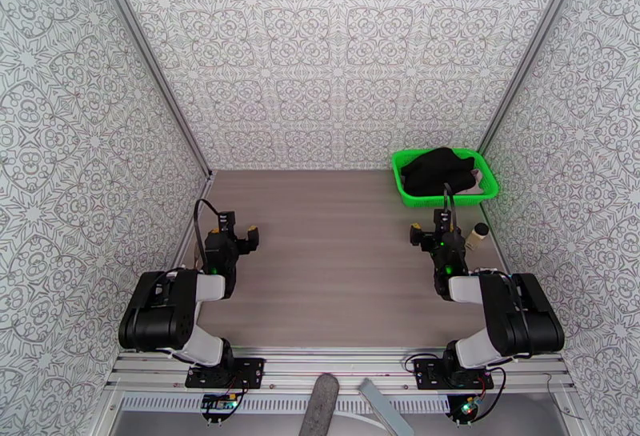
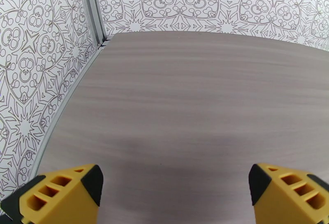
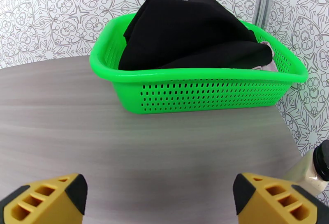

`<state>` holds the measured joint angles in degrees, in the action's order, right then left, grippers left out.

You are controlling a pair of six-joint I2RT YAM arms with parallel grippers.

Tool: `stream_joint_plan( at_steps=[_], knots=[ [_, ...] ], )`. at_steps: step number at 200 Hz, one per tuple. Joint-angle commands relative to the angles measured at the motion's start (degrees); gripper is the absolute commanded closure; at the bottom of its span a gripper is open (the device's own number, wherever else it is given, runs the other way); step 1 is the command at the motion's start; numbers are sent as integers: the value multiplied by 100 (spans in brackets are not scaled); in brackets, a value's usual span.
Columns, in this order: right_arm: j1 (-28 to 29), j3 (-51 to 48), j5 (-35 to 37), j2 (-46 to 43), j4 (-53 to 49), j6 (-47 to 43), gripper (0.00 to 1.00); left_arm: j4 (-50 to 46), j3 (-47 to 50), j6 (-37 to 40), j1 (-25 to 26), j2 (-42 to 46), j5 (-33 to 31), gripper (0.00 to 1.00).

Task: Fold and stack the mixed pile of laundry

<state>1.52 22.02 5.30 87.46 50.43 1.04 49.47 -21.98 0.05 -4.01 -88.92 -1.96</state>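
Top external view: the left gripper and the right gripper both hover low over the table, close to their bases and well apart from each other. The green basket stands in the far right corner, just beyond the right gripper. The black garment is heaped in it, and a pale sliver of the pink garment shows at its right edge. No cloth lies on the table surface. Left wrist view: the left gripper has its jaws spread wide and holds nothing, with bare table ahead of it. Right wrist view: the right gripper also has its jaws spread wide and holds nothing. It faces the basket, which is near but not touched. The black garment rises above the rim, unfolded and bunched. The pink garment is mostly buried beneath it at the right side. A small bottle stands just beside the right finger. Assessment: no step of the task is complete. Both garments must be lifted out, spread, folded and stacked. The black garment lies on top, so it is the likely first pick.
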Motion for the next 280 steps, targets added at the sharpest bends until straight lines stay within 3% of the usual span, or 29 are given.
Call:
stream_joint_plan(
  at_steps=[1,280],
  knots=[
    [33,17,41,-62,-71,10,1,27,-60,3,4,59,25,1],
    [33,18,39,-54,-80,19,1,20,-54,-25,-51,59,143,1]
  ],
)
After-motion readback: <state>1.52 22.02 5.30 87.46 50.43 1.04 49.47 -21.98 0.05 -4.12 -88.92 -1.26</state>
